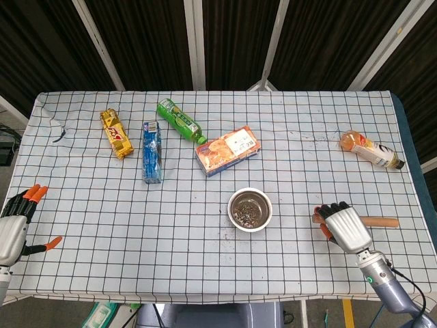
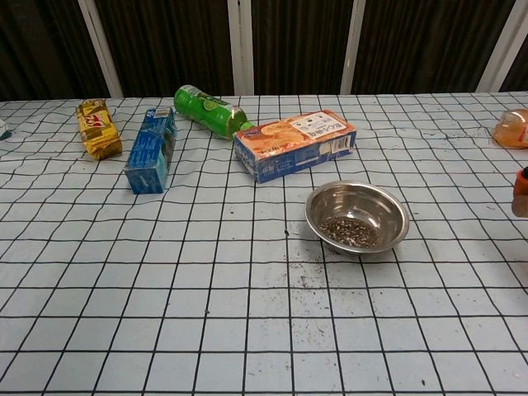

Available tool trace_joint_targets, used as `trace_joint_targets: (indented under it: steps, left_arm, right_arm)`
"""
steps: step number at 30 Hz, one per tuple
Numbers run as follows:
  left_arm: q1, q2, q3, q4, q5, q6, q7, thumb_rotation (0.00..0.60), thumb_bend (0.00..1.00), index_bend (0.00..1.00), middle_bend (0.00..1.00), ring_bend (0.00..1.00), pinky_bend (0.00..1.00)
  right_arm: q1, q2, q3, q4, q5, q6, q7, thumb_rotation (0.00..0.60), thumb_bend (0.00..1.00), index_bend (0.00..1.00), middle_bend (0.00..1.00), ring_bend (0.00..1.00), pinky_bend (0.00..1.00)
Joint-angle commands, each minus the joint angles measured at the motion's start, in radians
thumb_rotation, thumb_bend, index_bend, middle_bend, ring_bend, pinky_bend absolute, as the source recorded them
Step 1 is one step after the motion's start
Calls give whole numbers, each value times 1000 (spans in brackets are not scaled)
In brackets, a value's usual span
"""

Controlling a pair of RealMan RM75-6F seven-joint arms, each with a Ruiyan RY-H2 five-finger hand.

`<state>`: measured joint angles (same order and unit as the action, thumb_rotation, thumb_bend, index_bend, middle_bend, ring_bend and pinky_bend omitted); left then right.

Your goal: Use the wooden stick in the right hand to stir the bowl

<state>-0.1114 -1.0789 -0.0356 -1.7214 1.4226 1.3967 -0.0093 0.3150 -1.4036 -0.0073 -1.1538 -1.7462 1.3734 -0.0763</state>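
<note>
A steel bowl (image 1: 250, 209) with dark crumbs in it stands right of the table's middle; the chest view has the bowl (image 2: 356, 217) too. My right hand (image 1: 341, 229) hovers to the bowl's right, its back towards the camera, fingers curled around the wooden stick (image 1: 379, 221). The stick lies level and pokes out to the hand's right, away from the bowl. Only an orange-black tip of the right hand (image 2: 520, 183) shows at the chest view's right edge. My left hand (image 1: 17, 222) rests at the front left table edge, fingers apart, holding nothing.
Behind the bowl lie an orange box (image 1: 227, 150), a green bottle (image 1: 180, 120), a blue carton (image 1: 152, 151) and a yellow snack pack (image 1: 115, 133). An orange drink bottle (image 1: 369, 149) lies at the far right. Dark crumbs (image 2: 301, 276) dot the cloth before the bowl.
</note>
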Motion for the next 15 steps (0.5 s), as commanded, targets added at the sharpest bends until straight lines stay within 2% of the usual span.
trace_joint_targets:
  steps: [1,7,15]
  left_arm:
    - [0,1,1,-1,0,-2,-1,600,21,0,0,0,0]
    - [0,3,3,0,-1,-6,-2,600,22,0,0,0,0]
    - [-2,4,3,-5,-6,-12,4,600,21,0,0,0,0]
  right_arm:
    - [-1,4,-11,-33,22,-29,-14,600,600,769,623,617,517]
    - [-5,3,-23,-78,49,-62,-3,600,600,755,623,602,517]
    - [0,9,-44,-114,54,-97,-24,600,599,601,550,527,517]
